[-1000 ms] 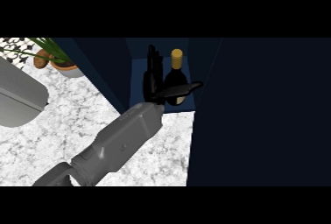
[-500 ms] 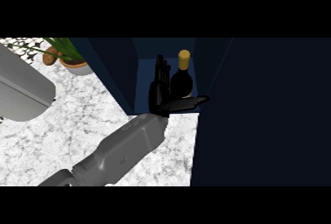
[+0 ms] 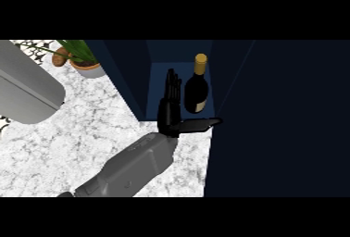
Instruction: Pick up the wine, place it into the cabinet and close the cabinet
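A: From the head view, how far along is the job?

B: The dark glass wine bottle with the gold cap [image 3: 196, 90] stands upright inside the dark blue cabinet [image 3: 130, 78], so placing looks done. Closing the cabinet is left; its opening shows no door across it.

A: And the black robot hand [image 3: 171, 109]?

B: It is the one hand in view, fingers straight and thumb spread, just beside the bottle and holding nothing. Which arm it belongs to is hard to tell.

A: Anything else in the cabinet?

B: Only the bottle shows. A potted green plant [image 3: 82, 58] sits on the white marble surface [image 3: 75, 134].
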### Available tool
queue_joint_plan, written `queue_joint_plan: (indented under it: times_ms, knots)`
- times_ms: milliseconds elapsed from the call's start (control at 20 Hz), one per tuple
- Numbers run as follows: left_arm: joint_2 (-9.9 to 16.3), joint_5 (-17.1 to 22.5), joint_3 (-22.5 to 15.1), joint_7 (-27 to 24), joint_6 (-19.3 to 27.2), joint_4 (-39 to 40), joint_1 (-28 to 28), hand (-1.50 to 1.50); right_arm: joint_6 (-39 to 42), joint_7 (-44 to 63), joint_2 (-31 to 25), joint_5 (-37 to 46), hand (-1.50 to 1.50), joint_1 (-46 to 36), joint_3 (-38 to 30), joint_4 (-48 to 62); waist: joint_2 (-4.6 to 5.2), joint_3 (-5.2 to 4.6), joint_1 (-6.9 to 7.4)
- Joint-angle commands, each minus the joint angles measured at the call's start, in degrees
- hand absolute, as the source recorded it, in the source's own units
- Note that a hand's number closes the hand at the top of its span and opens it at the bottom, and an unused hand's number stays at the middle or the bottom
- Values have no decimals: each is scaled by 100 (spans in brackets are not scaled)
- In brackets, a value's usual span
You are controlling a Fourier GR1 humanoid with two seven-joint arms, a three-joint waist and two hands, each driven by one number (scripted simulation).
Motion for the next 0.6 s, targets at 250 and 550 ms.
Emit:
queue_joint_plan:
  times_ms: [250,550]
  knots:
    - [586,-980,88,359,145,-1491,769,-150,-83,425,-173,-206,-150,-256,-225,-179,-27,2,104]
    - [1322,-1572,-120,546,104,-2871,1580,-150,193,-453,-146,-123,-150,312,-386,135,-24,6,104]
